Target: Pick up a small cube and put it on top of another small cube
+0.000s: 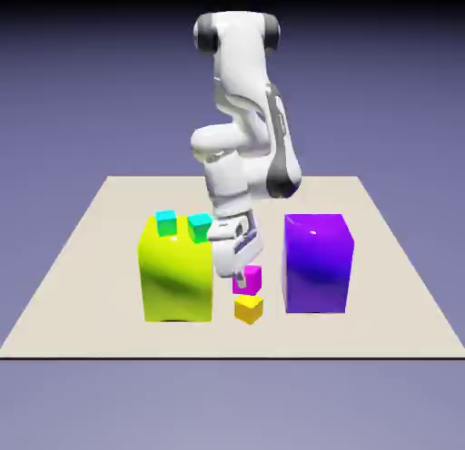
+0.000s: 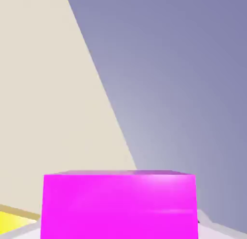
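End effector point(image 1: 242, 278) pinches glossy magenta cube point(image 1: 250, 278) above yellow-orange cube point(image 1: 248, 308).

In the hand view, the magenta cube point(image 2: 119, 204) hides the end effector's fingertips.

Brightness: both views evenly lit and rendered; the backdrop darkens toward the exterior view's top edge.
Glare: soft sheen on the yellow-green block point(image 1: 177, 269) and purple block point(image 1: 317, 262); a pale streak across the magenta cube point(image 2: 119, 204).
Shadows: none cast on the desk point(image 1: 381, 285).
Sharpness: crisp edges, no blur or edge distortion.
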`<state>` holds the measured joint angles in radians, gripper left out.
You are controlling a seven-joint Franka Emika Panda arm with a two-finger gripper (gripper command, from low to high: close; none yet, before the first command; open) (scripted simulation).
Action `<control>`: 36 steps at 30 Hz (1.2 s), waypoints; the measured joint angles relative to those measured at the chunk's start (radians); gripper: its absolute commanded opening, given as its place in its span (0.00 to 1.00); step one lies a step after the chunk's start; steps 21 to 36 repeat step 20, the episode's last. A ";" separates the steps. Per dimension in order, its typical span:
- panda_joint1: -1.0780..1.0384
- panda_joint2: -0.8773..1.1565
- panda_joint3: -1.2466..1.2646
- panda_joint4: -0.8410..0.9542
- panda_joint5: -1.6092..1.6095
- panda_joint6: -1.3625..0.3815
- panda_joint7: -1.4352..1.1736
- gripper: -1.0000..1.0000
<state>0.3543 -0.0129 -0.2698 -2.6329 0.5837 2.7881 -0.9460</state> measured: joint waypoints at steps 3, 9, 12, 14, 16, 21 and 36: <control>0.027 -0.043 -0.044 -0.053 -0.131 -0.063 0.037 0.00; 0.056 -0.059 -0.076 -0.101 -0.220 -0.110 0.041 0.00; 0.055 0.023 -0.040 -0.084 -0.090 -0.060 -0.056 0.00; 0.049 0.078 -0.014 -0.073 -0.003 -0.027 -0.122 0.00; 0.044 0.133 0.011 -0.062 0.084 0.006 -0.187 0.00; 0.042 0.164 0.026 -0.056 0.134 0.026 -0.224 1.00; 0.042 0.164 0.026 -0.056 0.134 0.026 -0.224 1.00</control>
